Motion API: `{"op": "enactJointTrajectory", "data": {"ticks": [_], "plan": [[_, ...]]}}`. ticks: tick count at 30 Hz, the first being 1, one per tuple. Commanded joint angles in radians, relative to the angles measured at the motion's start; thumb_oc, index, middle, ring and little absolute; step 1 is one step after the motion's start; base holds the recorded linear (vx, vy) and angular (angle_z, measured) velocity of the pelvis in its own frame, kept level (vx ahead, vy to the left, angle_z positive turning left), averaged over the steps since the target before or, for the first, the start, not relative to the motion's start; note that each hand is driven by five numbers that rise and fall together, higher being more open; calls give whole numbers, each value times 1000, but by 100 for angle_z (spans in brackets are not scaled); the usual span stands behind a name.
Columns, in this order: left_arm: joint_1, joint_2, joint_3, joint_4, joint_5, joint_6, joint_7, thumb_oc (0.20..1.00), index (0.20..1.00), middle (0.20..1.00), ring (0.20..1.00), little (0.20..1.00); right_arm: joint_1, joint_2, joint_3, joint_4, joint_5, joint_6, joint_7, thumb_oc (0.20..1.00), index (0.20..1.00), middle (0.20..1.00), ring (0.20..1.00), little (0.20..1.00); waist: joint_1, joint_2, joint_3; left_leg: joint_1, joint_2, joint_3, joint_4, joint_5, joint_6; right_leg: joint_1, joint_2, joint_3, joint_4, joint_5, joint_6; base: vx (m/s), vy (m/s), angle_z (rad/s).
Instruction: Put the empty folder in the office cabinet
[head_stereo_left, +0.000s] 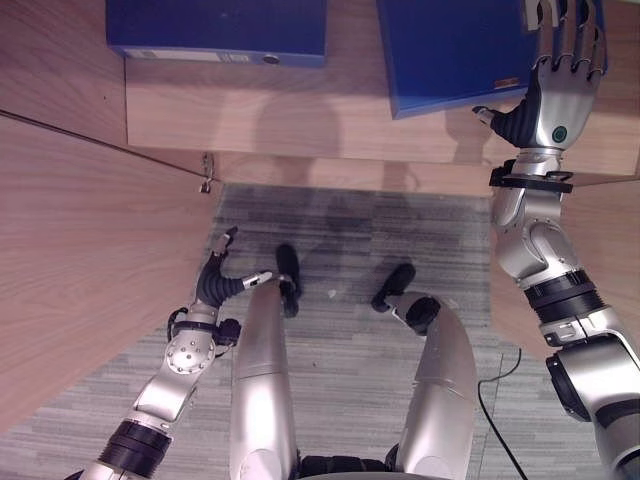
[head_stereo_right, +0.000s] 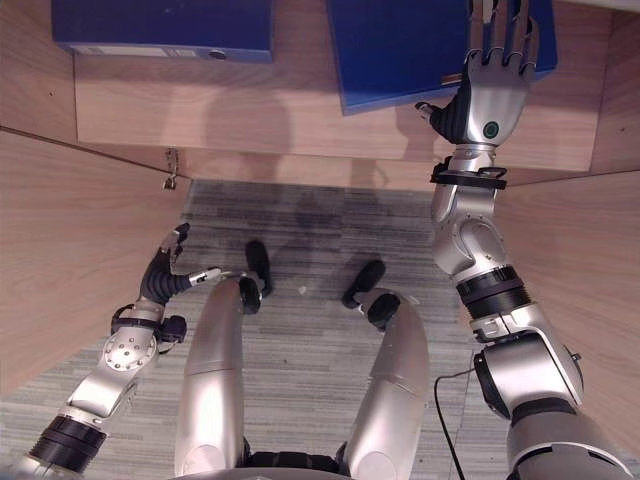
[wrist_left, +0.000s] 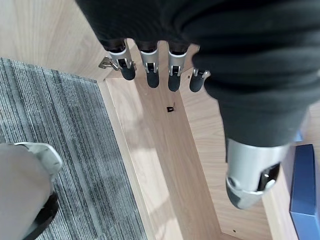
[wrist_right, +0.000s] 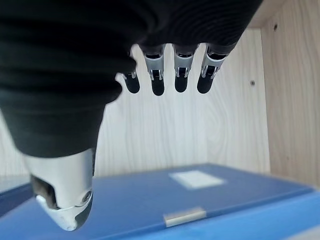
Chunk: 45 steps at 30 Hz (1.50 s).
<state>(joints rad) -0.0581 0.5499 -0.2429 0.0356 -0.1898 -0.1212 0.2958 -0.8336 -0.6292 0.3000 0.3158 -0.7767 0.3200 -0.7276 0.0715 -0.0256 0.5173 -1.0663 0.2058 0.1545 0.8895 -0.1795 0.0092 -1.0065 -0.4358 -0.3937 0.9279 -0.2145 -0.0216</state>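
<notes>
Right wrist view: flat blue plastic folder (wrist_right: 200, 200) was seen lying on the wooden cabinet shelf (head_stereo_left: 300, 125), right hand (head_stereo_left: 562, 95) outstretched above; left hand (head_stereo_left: 215, 285) was relaxed.

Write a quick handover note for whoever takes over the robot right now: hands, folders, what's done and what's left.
Right hand: open, fingers straight over the right blue folder, holding nothing.
Left hand: open, idle, low by the cabinet door.
Right blue folder lies flat on the cabinet shelf, its near edge set back from the front. A second blue folder lies to its left.
Done: folder on the shelf.
Left: probably withdraw.
</notes>
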Motion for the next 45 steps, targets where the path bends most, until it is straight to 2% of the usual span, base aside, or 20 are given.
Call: {"op": "enactJointTrajectory", "data": {"ticks": [1,6,9,22,33,35,36,38,41,45], "plan": [[58,-15,-27,-22,-15,-49,17,1000,1000,1000,1000,1000,46,-29,-33,9,-20,15,-67,1000,1000,1000,1000,1000,3,26,-158,-61,32,-44,46,-66,-27,4,-45,-2,-4,-38,103,45,5,1],[71,-20,-18,1,-27,-45,24,1000,1000,1000,1000,1000,107,-33,-43,16,2,8,-88,1000,1000,1000,1000,1000,-8,26,-189,-107,44,-54,120,-100,-15,-58,-61,31,81,-81,84,40,4,-3],[80,-32,-9,22,-19,-44,33,1000,1000,1000,1000,1000,196,28,-2,56,-1,-3,-47,1000,1000,1000,1000,1000,-18,24,-196,-117,48,-58,144,-117,-9,-73,-59,44,106,-96,76,19,2,-3],[104,-41,-1,42,-36,-52,37,1000,1000,1000,1000,1000,214,158,112,349,41,-2,-26,1000,1000,1000,1000,1000,-23,23,-260,-135,36,-56,108,-96,-14,-93,-57,38,83,-85,81,2,-2,0],[106,-26,2,36,-42,-56,40,1000,1000,1000,1000,1000,165,150,153,426,33,-11,10,1000,1000,1000,1000,1000,-14,23,-268,-143,29,-61,112,-99,-16,-94,-67,42,92,-90,82,2,5,1],[91,-16,-14,33,-68,-56,31,1000,1000,1000,1000,1000,64,200,180,601,131,-27,63,1000,1000,1000,1000,1000,7,20,-262,-154,23,-67,116,-94,-16,-97,-72,36,97,-88,82,0,0,0],[90,-16,-12,33,-68,-56,31,1000,1000,1000,1000,1000,60,202,181,605,133,-29,60,1000,1000,1000,1000,1000,6,20,-260,-154,23,-67,116,-94,-16,-97,-72,36,97,-88,82,-9,-20,4],[84,1,-29,26,-87,-49,6,1000,1000,1000,1000,1000,-65,252,247,829,213,-55,139,1000,1000,1000,1000,1000,38,19,-252,-172,13,-73,111,-82,-19,-107,-79,27,100,-86,82,-17,-12,9],[84,10,-34,28,-84,-39,-10,1000,1000,1000,1000,1000,-120,263,286,872,247,-87,184,1000,1000,1000,1000,1000,56,18,-244,-179,9,-74,109,-77,-18,-115,-81,27,102,-85,82,-3,1,2],[70,20,-29,46,-89,-24,-35,1000,1000,1000,1000,1000,-172,280,335,923,309,-137,300,1000,1000,1000,1000,1000,77,17,-231,-183,0,-78,107,-74,-18,-116,-86,26,107,-89,81,-4,-3,2]]}}
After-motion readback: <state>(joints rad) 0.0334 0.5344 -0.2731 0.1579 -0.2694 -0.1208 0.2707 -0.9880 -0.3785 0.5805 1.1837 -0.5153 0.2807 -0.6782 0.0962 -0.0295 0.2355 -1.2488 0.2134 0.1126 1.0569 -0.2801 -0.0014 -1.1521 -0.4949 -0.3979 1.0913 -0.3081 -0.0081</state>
